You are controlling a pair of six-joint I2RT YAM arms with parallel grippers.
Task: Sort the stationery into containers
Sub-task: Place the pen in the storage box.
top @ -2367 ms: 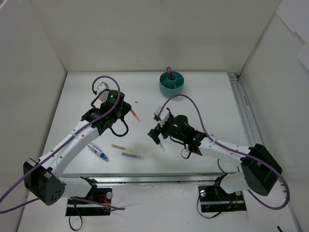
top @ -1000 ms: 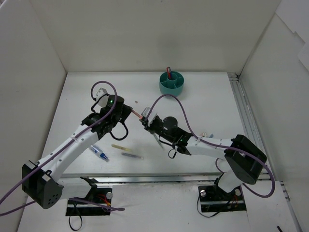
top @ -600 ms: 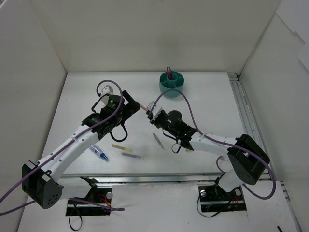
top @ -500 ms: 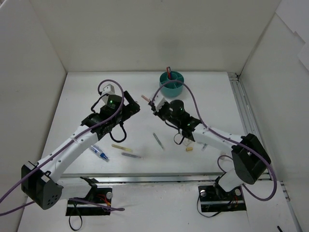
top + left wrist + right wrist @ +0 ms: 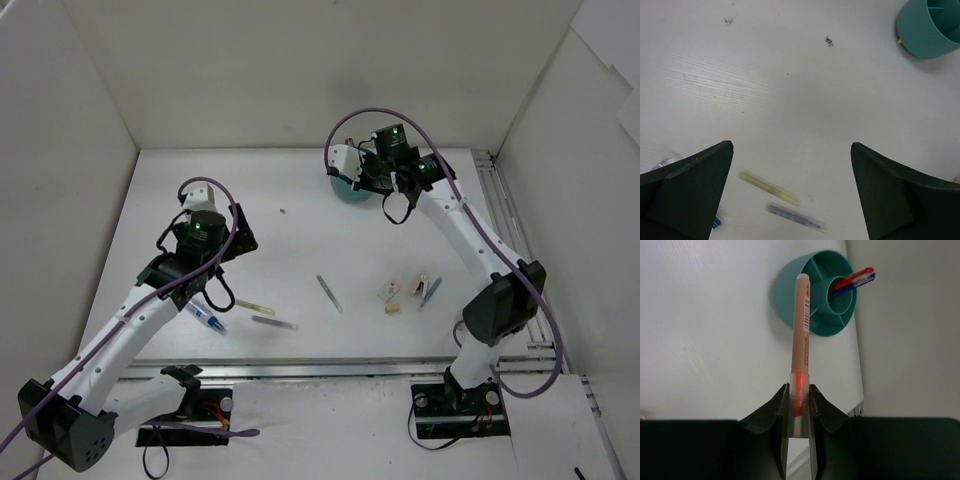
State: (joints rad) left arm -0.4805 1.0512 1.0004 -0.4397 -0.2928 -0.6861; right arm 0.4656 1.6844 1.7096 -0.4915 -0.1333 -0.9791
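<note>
L arm [image 5: 140,310] half-extended fwd, L claw [image 5: 791,150] wide open & tilted nearer level than down. R arm [image 5: 470,235] reaches way to the back, R claw [image 5: 799,390] pinched tight on orange pen [image 5: 802,325]

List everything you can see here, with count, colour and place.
teal cup: one, teal, far side.
pens in cup: two, red and blue, central well.
orange pen: one, orange, held over teal cup.
yellow pen: one, yellow, near left.
grey pen: one, grey, beside yellow pen.
slim grey pen: one, grey, mid-table.
blue-and-white pen: one, near left.
blue pen: one, blue, near right.
erasers: about three, white and cream, near right.
left gripper: open, empty.
right gripper: shut on orange pen.
</note>
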